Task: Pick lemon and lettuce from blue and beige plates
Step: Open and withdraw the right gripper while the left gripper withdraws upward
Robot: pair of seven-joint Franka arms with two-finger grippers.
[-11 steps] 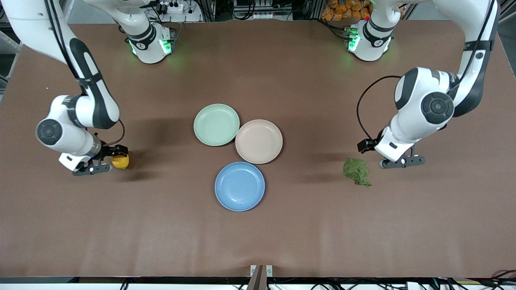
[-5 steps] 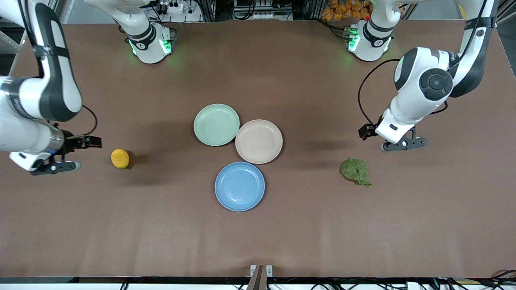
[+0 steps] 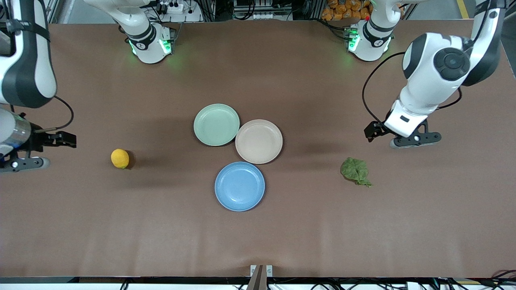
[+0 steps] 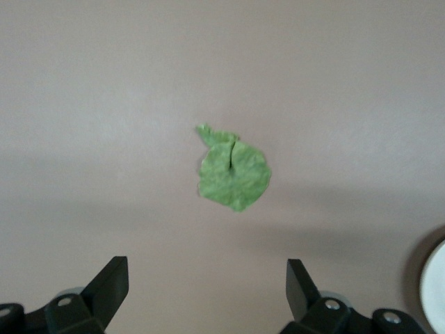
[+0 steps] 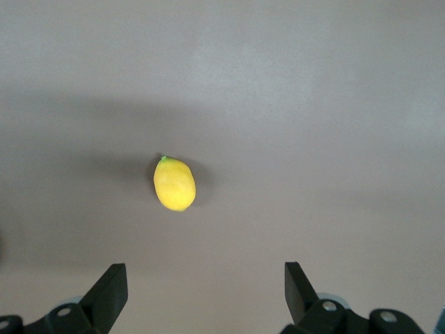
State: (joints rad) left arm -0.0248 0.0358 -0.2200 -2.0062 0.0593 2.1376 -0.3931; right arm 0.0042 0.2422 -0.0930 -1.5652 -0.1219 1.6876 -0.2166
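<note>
Left gripper [image 3: 405,138] up in the air at the right side of the frame, fingers [image 4: 111,282] spread wide, nothing between them, over bare table [image 3: 258,241] toward the left arm's end. Lettuce [image 3: 356,170] flat on the table just below it in the frame, nearer the front camera, apart from the fingers; wrist view shows the leaf [image 4: 231,170] alone on the brown surface. Right gripper [image 3: 38,151] at the left edge of the frame, fingers [image 5: 111,289] also spread, empty, over the right arm's end of the table. Lemon [image 3: 120,158] on the table beside it, toward the centre, not touched. Three plates clustered mid-frame, touching or nearly so: green plate [image 3: 216,124] uppermost, beige plate [image 3: 259,141] beside it, blue plate [image 3: 240,186] lowest, nearest the camera.
</note>
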